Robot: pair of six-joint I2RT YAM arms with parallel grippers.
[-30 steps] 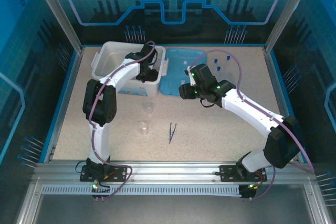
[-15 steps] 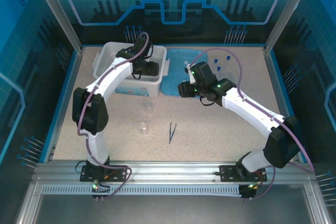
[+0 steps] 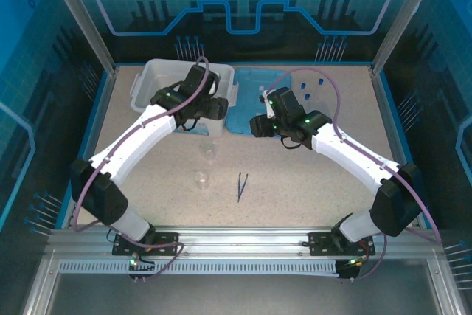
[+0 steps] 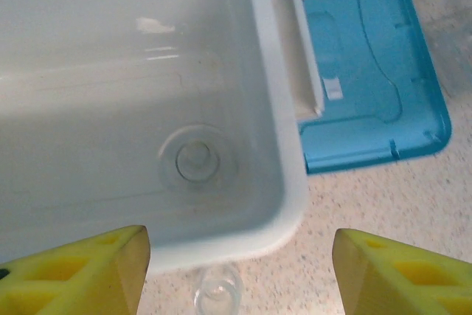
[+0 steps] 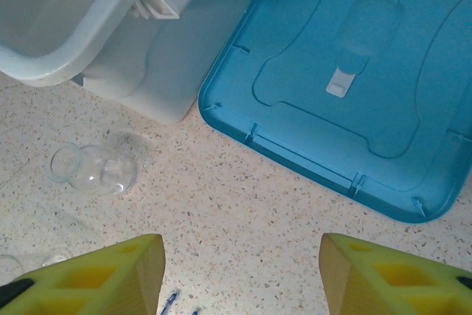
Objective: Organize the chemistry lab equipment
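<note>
My left pincer [image 4: 237,267] and right pincer [image 5: 240,274] hang apart and empty by the white tub [image 4: 291,204]; the flask [image 5: 92,169] stands upright on the table [image 5: 243,204] just beside it, so I judge pick-up comes next: descend, then clamp it.

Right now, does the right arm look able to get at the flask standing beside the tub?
Probably yes: the right claw is open over bare table close to the flask, which stands upright beside the tub, with nothing in between.
</note>
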